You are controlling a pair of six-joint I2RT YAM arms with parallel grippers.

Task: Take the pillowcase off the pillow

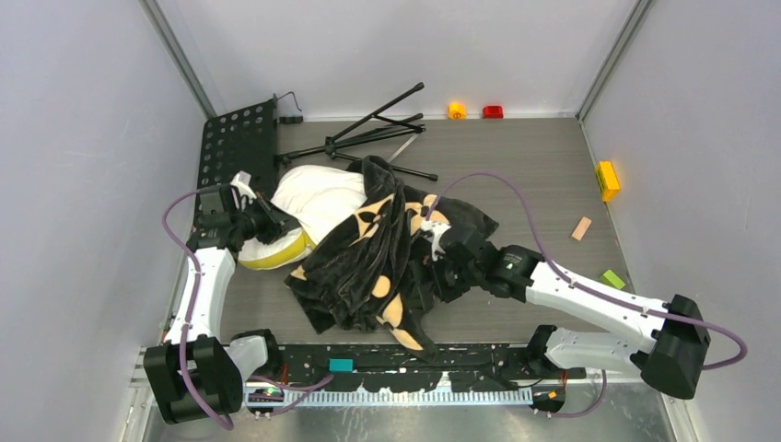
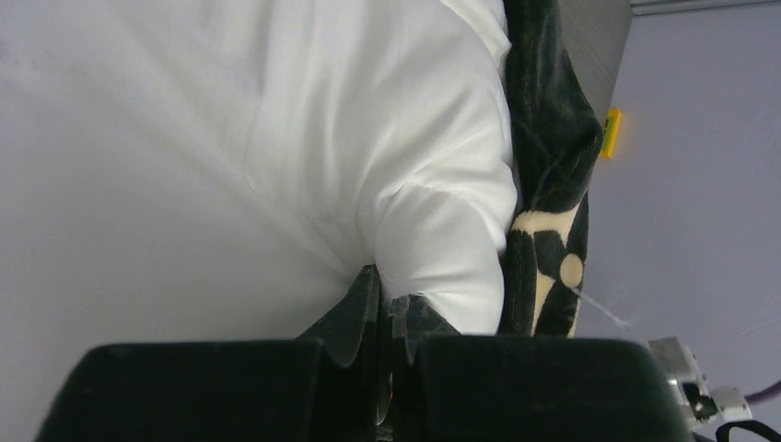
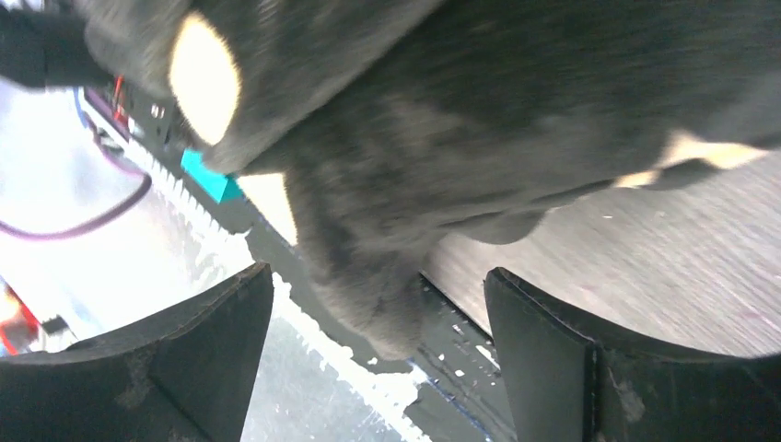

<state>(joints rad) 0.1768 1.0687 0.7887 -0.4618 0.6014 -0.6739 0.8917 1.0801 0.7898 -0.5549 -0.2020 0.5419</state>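
Though the pillowcase [image 1: 368,262] sits bunched mid-table, it covers only the right part of the pillow [image 1: 322,195] and spills toward the near edge. Pillow's white left end and yellowish edge are exposed. Left gripper [image 2: 387,296] is clamped on a fold of white pillow fabric, with the arm running up the left side of the table [image 1: 543,175] and the wrist bent inward. Right gripper [image 3: 378,308] has its jaws spread wide, gripping nothing, with black plush hanging between them. Right arm reaches left from its elbow.
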